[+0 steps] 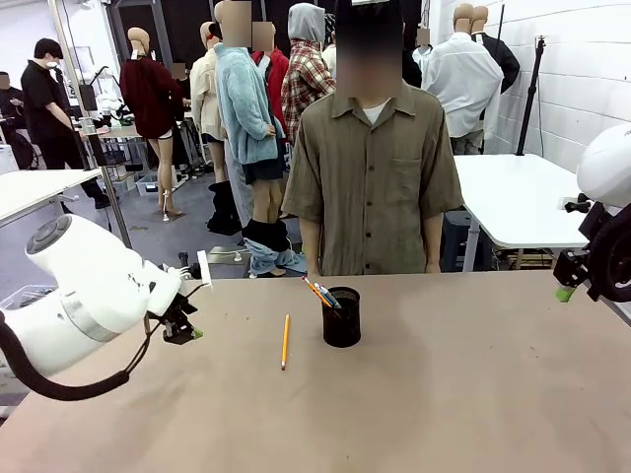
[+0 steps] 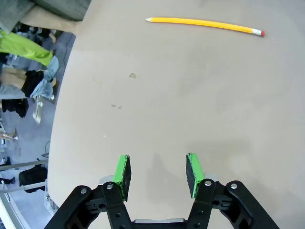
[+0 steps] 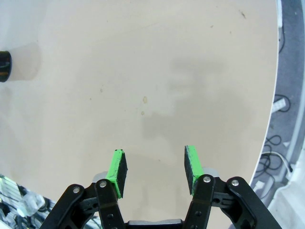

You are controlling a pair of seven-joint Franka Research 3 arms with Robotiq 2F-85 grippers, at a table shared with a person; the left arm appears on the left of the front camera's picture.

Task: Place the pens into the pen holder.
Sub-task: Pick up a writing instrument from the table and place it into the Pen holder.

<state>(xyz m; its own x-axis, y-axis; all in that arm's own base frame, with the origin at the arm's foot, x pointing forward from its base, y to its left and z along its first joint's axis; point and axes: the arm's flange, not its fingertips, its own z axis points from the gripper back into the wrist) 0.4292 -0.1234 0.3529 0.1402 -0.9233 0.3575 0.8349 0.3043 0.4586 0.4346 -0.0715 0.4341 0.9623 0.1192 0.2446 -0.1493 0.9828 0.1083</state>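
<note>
A black mesh pen holder (image 1: pixel 342 316) stands near the table's middle with pens (image 1: pixel 321 294) leaning out of its top to the left. A yellow pencil-like pen (image 1: pixel 285 341) lies flat on the table just left of the holder; in the left wrist view the same pen (image 2: pixel 205 25) lies far ahead of the fingers. My left gripper (image 1: pixel 187 333) hovers at the table's left, open and empty (image 2: pixel 157 172). My right gripper (image 1: pixel 565 286) is at the far right edge, open over bare table (image 3: pixel 153 169). The holder (image 3: pixel 4 66) peeks in at that view's left edge.
A person in an olive shirt (image 1: pixel 373 172) stands at the far side right behind the holder, hands down. The brown table (image 1: pixel 444 404) has free room in front and to the right. Its edge (image 3: pixel 269 119) runs close to my right gripper.
</note>
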